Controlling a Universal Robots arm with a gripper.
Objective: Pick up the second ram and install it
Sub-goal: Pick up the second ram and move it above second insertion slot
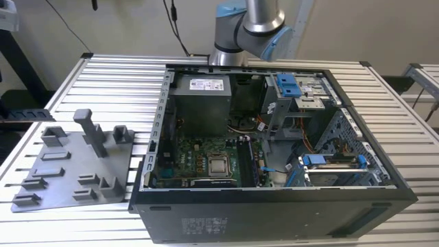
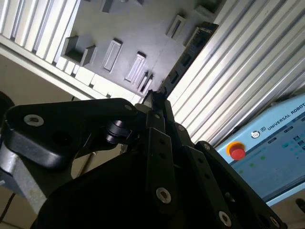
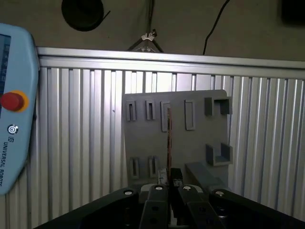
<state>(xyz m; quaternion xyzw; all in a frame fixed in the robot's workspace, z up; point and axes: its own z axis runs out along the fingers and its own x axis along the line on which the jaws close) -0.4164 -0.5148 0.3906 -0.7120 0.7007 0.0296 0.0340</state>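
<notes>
My gripper (image 3: 169, 175) is shut on the second ram (image 3: 168, 136), a thin dark stick seen edge-on that juts out from between the fingers. In the second wrist view the same ram (image 2: 187, 53) sticks out from the gripper (image 2: 155, 97) as a long dark board. It is held in the air well above the grey holder tray (image 3: 190, 143), apart from it. In the exterior view the arm (image 1: 250, 23) rises out of frame behind the open computer case (image 1: 274, 216).
The grey tray (image 1: 69, 172) with upright posts lies on the slatted aluminium table (image 1: 110, 82) at the exterior view's left. The case holds a green motherboard (image 1: 202, 157), a power supply (image 1: 200, 100) and blue drive cages (image 1: 332, 162). A teach pendant (image 3: 14, 119) with a red button hangs beside the table.
</notes>
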